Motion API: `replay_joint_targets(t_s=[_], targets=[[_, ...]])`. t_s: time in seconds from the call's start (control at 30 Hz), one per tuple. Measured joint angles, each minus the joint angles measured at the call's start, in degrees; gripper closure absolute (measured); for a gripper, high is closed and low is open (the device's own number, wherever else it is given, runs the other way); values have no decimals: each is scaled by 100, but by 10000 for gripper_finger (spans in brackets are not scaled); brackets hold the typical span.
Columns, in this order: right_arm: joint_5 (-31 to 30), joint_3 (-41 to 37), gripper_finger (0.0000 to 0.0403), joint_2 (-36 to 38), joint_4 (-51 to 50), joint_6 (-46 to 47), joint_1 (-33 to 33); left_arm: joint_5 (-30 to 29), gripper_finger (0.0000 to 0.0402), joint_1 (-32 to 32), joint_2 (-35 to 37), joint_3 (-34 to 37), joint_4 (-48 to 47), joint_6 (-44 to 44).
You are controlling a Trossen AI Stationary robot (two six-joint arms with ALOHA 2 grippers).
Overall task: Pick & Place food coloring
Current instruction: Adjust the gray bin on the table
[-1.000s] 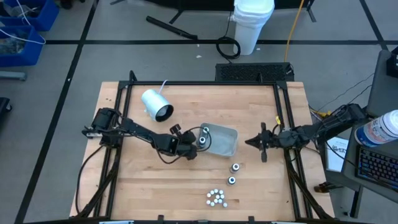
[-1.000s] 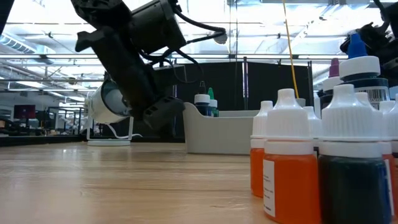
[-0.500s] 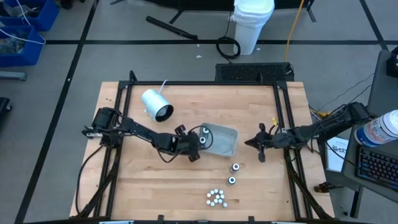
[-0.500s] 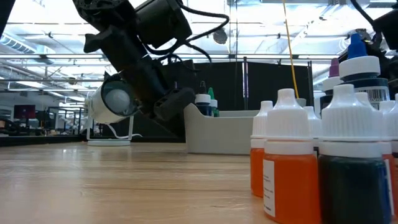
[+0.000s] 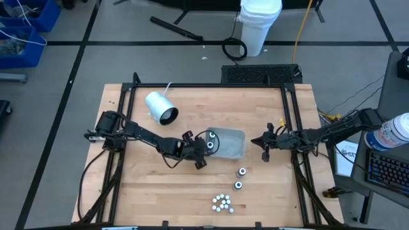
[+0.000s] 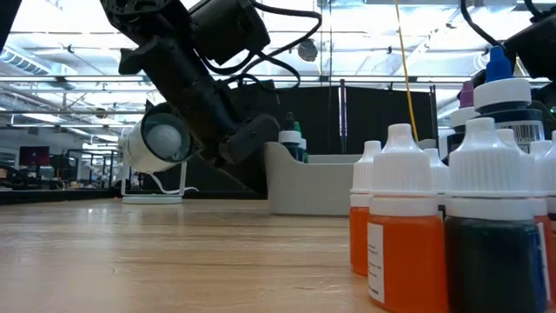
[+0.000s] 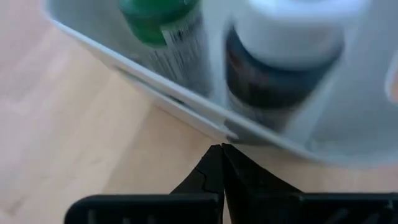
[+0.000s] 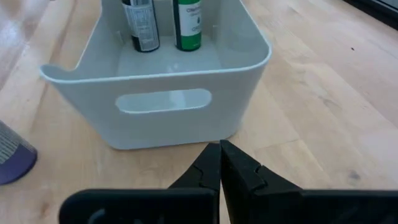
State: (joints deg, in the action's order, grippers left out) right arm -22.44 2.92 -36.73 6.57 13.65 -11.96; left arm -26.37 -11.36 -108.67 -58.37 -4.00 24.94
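Observation:
The grey tray (image 5: 230, 143) sits mid-table with two food coloring bottles standing in it, a green one (image 7: 166, 31) and a dark one (image 7: 280, 65). My left gripper (image 5: 204, 151), shut, is at the tray's left side (image 6: 271, 161). My right gripper (image 5: 257, 142), also shut, points at the tray's right end wall with its handle slot (image 8: 165, 101) and stops a little short of it. More food coloring stands on the table: a cluster (image 5: 222, 202) near the front edge and two single bottles (image 5: 241, 171) (image 5: 238, 185). In the low view an orange bottle (image 6: 400, 230) and a dark one (image 6: 495, 243) stand close. My left gripper presses its shut fingertips (image 7: 219, 155) against the outside of the tray's left wall (image 7: 231, 134), close to the near corner. It comes slanting down from the table's left. The tray rests flat on the table.
A big white cylinder (image 5: 160, 107) lies on its side at the back left. A purple bottle (image 8: 12, 155) stands nearer the table's front edge than the tray. Bare wood stretches along the table's left and far right. Metal frame rails (image 5: 291, 115) border the table.
My left gripper has tipped further down and swung against the tray, sliding the tray a little toward the table's right edge; the bottles inside stay upright. My right gripper has edged toward the tray and sunk slightly, staying shut.

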Motion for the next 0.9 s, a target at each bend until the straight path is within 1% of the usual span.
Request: replay_joint_targets(t_s=[0.1,0.3,0.57,0.7,0.8,0.9], targets=[[4,0,403,4,5,9,2,106,397,-39,-154,-2,189,-52],[20,-2,403,0,74,16,2,180,398,-35,-333,-9,236,-67],[15,-2,403,0,55,-83,-1,187,395,-39,-322,-9,200,-155],[15,-2,403,0,22,-85,-1,-6,396,-39,-190,-7,-350,-22],[13,-2,403,0,49,-118,-1,-20,397,-37,-142,-3,-327,-50],[13,-2,403,2,60,-129,-1,86,394,-41,-117,-3,-6,-132]])
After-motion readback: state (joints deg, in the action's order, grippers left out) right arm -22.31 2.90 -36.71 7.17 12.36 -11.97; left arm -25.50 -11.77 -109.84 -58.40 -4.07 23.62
